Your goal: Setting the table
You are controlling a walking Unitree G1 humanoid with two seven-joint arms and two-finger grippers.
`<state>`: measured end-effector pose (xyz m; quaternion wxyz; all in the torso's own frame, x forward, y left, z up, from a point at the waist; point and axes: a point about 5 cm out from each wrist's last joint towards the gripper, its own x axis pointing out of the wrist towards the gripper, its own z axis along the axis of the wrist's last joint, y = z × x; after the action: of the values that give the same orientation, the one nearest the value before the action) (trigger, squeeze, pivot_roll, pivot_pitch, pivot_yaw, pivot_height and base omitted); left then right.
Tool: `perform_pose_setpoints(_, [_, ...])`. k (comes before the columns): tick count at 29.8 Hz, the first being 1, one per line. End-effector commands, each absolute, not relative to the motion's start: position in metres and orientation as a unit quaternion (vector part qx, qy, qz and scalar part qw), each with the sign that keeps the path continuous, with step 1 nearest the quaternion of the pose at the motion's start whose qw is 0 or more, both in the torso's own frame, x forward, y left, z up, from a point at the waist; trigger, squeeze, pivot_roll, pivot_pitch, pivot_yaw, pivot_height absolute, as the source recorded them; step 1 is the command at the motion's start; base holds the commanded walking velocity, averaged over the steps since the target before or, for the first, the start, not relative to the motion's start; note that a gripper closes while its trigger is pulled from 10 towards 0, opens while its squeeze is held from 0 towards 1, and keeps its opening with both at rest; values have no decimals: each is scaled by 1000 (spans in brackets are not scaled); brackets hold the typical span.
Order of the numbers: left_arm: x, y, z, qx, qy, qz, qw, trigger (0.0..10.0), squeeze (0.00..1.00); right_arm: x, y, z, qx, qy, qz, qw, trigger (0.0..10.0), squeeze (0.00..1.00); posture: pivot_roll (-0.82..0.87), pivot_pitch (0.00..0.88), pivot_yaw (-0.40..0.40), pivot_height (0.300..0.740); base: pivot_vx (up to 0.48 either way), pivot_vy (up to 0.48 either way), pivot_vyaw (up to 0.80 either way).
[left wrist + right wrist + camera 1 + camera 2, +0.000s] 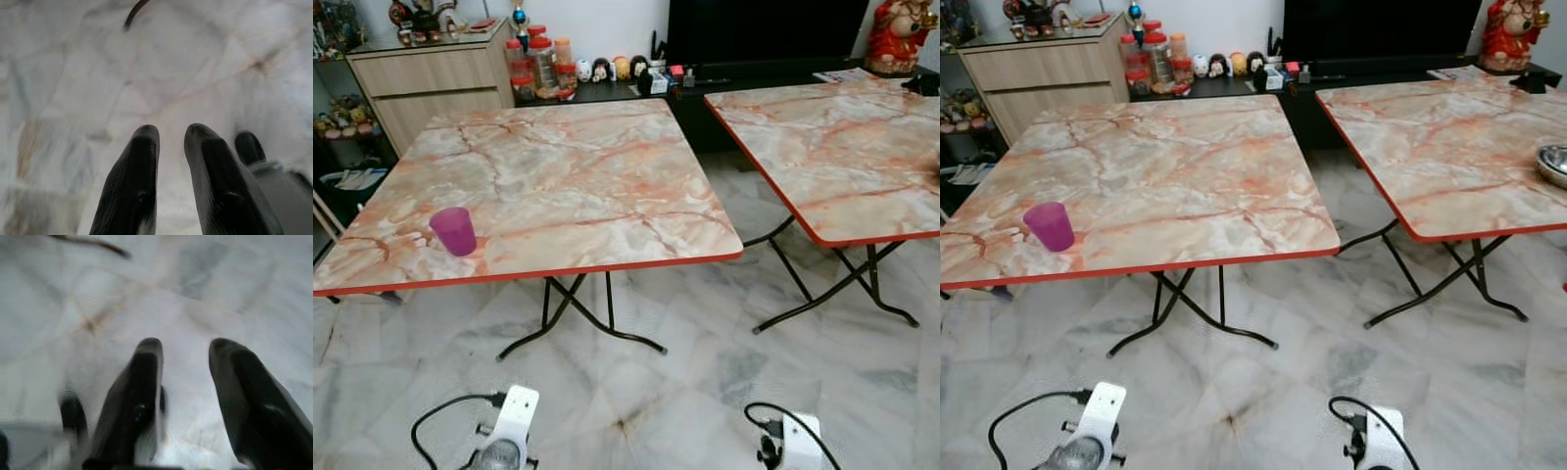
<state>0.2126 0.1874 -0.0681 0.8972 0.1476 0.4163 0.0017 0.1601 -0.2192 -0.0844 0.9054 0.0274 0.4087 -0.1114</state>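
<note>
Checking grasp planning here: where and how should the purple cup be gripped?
Grip the cup across its side wall, about mid-height, coming from the table's near edge. It stands upright, mouth up, close to that edge with bare tabletop around it, and its round wall suits a two-finger pinch.

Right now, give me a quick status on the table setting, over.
Both end effectors down, open, empty: left, right. Purple cup upright on near table; metal bowl on right table. Nothing in the way.
</note>
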Motion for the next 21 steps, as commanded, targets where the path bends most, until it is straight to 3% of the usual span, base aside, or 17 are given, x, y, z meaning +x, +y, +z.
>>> perform_pose_setpoints(1, [214, 192, -67, 152, 419, 11, 895, 10000, 0, 157, -215, -87, 41, 415, -113, 902, 10000, 0, -52, 0, 48, 728, 274, 307, 0])
perform_pose_setpoints(13, [215, 193, -66, 160, 419, 12, 894, 10000, 0, 154, -214, -88, 27, 417, -104, 902, 10000, 0, -52, 0, 45, 728, 319, 282, 0])
perform_pose_setpoints(21, [215, 193, -66, 162, 420, 13, 893, 10000, 0, 157, -215, -87, 38, 410, -111, 905, 10000, 0, -49, 0, 44, 728, 376, 0, 591])
